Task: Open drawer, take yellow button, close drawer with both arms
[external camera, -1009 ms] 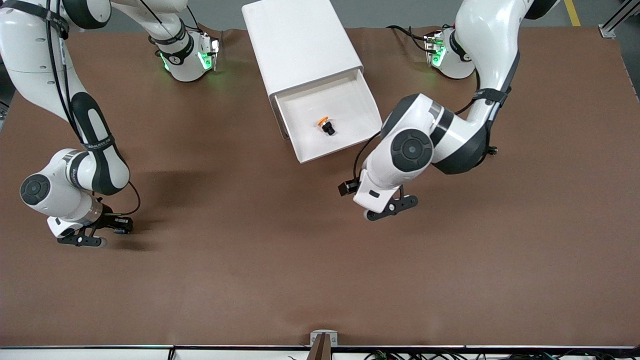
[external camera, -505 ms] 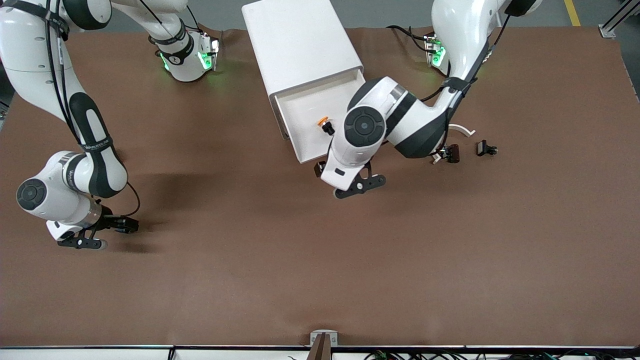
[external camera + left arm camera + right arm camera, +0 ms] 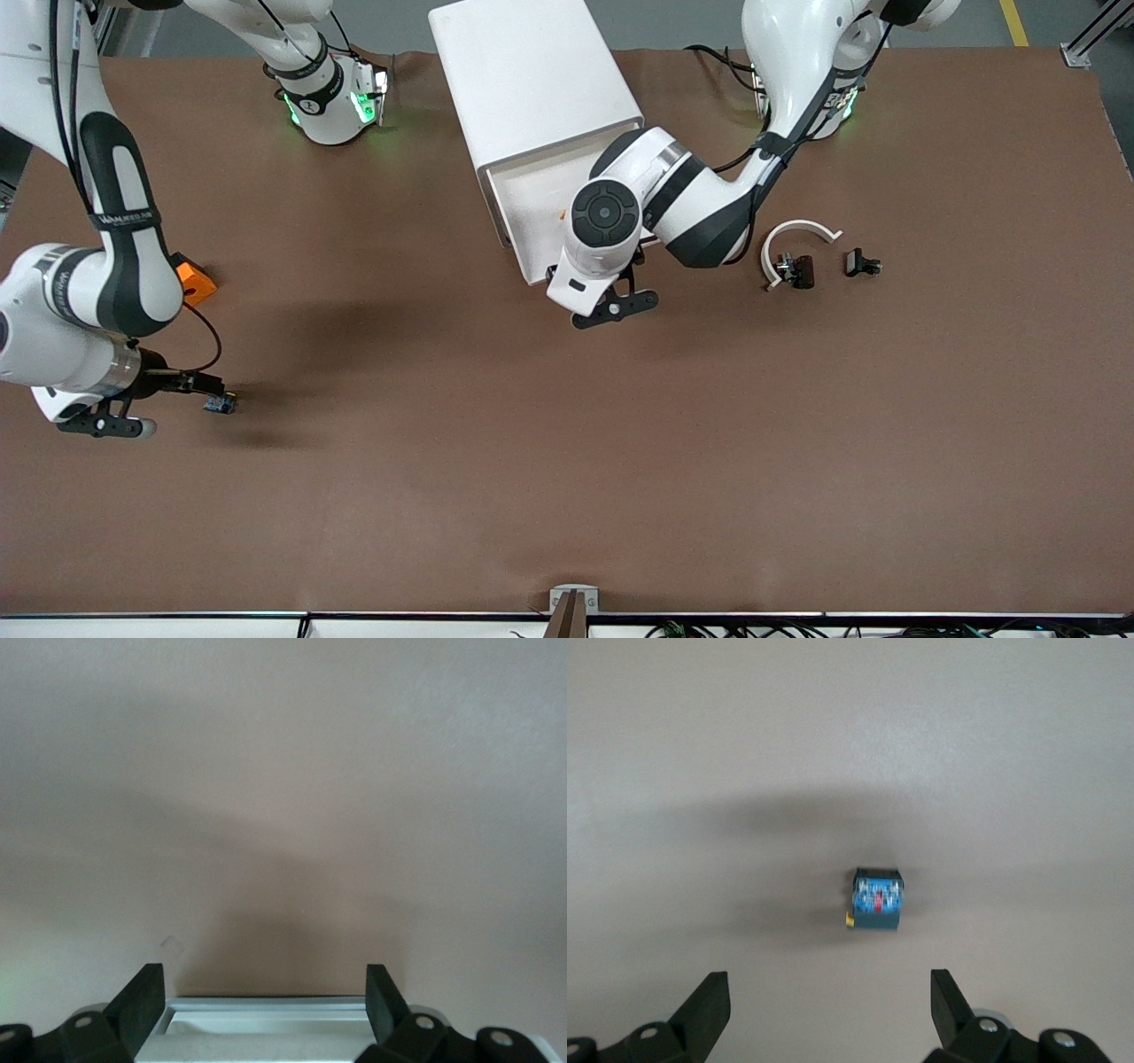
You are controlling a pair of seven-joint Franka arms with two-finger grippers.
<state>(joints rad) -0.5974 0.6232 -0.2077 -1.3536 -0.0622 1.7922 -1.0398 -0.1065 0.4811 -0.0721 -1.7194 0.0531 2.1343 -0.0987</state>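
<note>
Quick count: one white cabinet (image 3: 532, 80), one open drawer (image 3: 532, 199), one tiny blue button (image 3: 220, 405), one orange block (image 3: 195, 279), one white curved piece (image 3: 793, 232), two small black bits (image 3: 802, 270) (image 3: 859, 262), two arms.

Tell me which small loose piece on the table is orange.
The orange block beside the right arm's elbow; the button is blue-grey, the clips black.

An orange block (image 3: 196, 280) sits on the brown table (image 3: 567, 461) toward the right arm's end. Toward the left arm's end, a white curved piece (image 3: 791, 236) lies touching a small dark part (image 3: 800, 270), another small black part (image 3: 859, 262) just beside them.
</note>
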